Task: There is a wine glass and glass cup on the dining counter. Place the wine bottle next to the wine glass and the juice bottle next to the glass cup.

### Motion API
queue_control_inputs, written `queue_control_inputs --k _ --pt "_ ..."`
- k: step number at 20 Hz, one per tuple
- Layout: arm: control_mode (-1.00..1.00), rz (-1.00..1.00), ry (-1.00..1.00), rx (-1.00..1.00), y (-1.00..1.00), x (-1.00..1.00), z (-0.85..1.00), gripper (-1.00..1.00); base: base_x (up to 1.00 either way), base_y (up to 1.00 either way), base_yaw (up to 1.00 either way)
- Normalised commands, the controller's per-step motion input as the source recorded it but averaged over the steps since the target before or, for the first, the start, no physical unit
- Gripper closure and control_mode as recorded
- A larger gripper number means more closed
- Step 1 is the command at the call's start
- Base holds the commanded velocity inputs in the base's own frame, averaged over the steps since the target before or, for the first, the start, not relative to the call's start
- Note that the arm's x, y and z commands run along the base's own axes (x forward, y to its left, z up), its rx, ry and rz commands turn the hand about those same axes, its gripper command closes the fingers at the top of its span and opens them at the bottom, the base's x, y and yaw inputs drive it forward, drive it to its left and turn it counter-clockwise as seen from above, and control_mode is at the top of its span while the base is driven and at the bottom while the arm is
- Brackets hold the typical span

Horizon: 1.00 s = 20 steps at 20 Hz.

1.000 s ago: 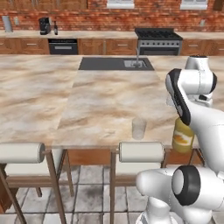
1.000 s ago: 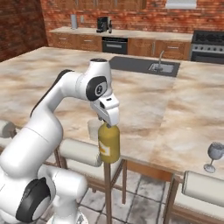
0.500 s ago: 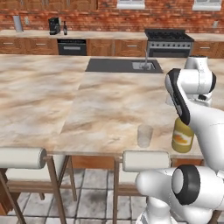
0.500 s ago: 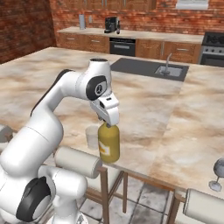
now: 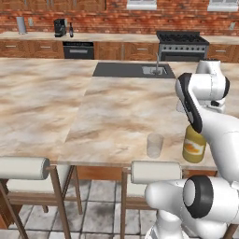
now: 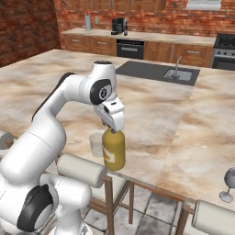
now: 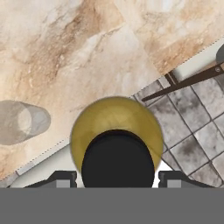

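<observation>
While my gripper (image 6: 113, 130) was clamped on the cap of the juice bottle (image 6: 114, 150), the bottle hung upright straight below my hand at the counter's (image 5: 116, 112) near edge. Just beside it stood the glass cup (image 5: 155, 145), apart from it.

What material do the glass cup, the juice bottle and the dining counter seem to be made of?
The glass cup looks like clear glass or clear plastic: the counter shows through its walls. The juice bottle looks like glossy translucent plastic or glass, yellow-orange, with a printed orange-and-white label and a dark cap. The dining counter looks like polished marble: beige-brown with irregular veins.
</observation>
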Motion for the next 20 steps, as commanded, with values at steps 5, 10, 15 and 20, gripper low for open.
queue_control_inputs --k 5,10,15,20 --pt "1.00 0.00 0.00 0.00 0.00 0.00 0.00 1.00 0.00 0.01 0.00" --pt "1.00 0.00 0.00 0.00 0.00 0.00 0.00 1.00 0.00 0.00 0.00" --pt "-1.00 0.09 0.00 0.01 -0.15 0.09 0.00 1.00 0.03 -0.05 0.03" --pt "-1.00 0.30 -0.07 0.06 -0.26 0.33 0.00 1.00 0.00 0.00 0.00"
